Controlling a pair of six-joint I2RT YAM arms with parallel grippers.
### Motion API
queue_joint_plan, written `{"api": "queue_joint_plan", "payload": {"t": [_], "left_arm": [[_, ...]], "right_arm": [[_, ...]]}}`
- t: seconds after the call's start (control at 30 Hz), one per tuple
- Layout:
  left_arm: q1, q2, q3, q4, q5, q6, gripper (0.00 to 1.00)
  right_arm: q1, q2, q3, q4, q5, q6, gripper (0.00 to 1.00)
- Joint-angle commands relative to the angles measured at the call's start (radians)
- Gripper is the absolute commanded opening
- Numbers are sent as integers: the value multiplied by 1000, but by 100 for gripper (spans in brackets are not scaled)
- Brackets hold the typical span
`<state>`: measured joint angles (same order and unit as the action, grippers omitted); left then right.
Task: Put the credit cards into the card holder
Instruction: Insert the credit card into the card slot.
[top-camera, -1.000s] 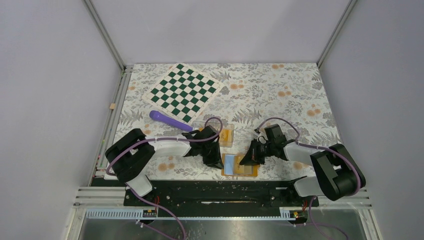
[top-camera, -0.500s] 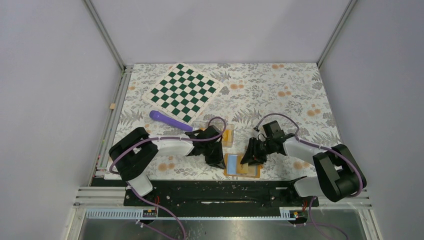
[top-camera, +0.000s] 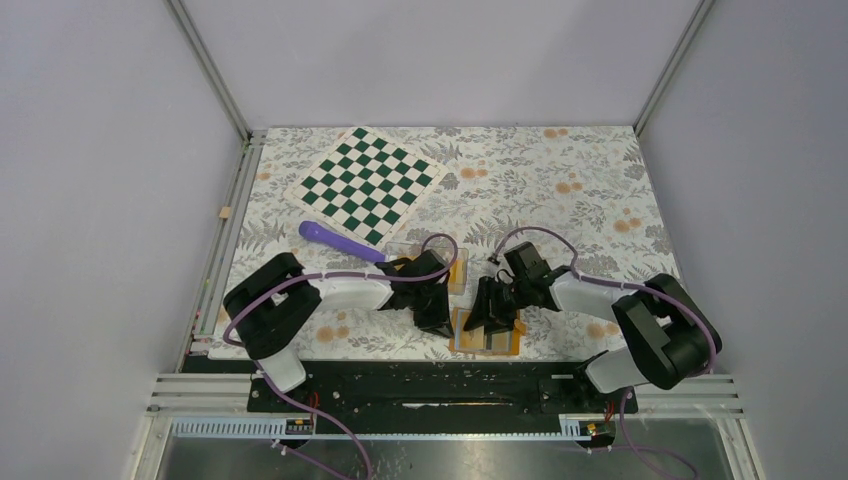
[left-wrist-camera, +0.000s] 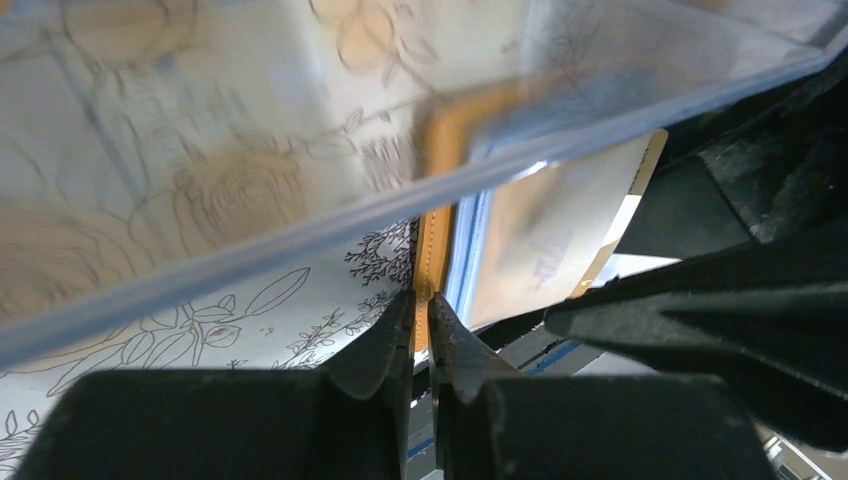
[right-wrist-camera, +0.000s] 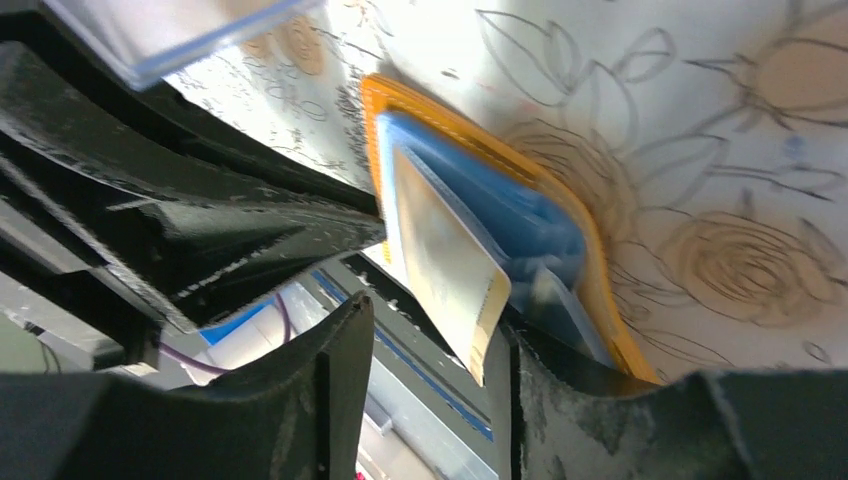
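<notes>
The floral worktop (top-camera: 600, 200) fills the middle of the overhead view, with a green-and-white chessboard (top-camera: 366, 185) at its upper left. A clear plastic box (top-camera: 452, 262) sits just below centre. At lower centre, by the worktop's bottom edge, the orange card holder (top-camera: 505, 346) lies open, showing blue lining. The left jaws are pinched tight on its orange left edge. The right jaws stand parted, clamping nothing, on either side of a pale card (right-wrist-camera: 440, 250) poking from the blue pocket.

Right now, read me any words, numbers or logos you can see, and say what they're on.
No text is legible in any view.
On the card: a faint bluish mark, too blurred to read.
On the card holder and the chessboard: no lettering shows.
</notes>
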<state>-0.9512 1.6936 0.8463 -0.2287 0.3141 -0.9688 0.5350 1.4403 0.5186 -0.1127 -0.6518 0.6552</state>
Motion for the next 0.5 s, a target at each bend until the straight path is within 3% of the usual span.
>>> {"api": "queue_joint_plan", "payload": {"t": [0.0,0.13,0.33,0.47], "left_arm": [[-23,31,42,7,-21,15,10],[-26,3,54,-38,-50,31,19],[-34,-92,92,-215,-184,83,42],[-34,-130,82,-137,-129,96,46]], "right_arm": [[46,33,-6,151,-37,92,51],[46,22,-4,122,-19,74,59],[46,-99,52,-160,113,-44,77],[46,-139,79,-277,166,-104,81]]}}
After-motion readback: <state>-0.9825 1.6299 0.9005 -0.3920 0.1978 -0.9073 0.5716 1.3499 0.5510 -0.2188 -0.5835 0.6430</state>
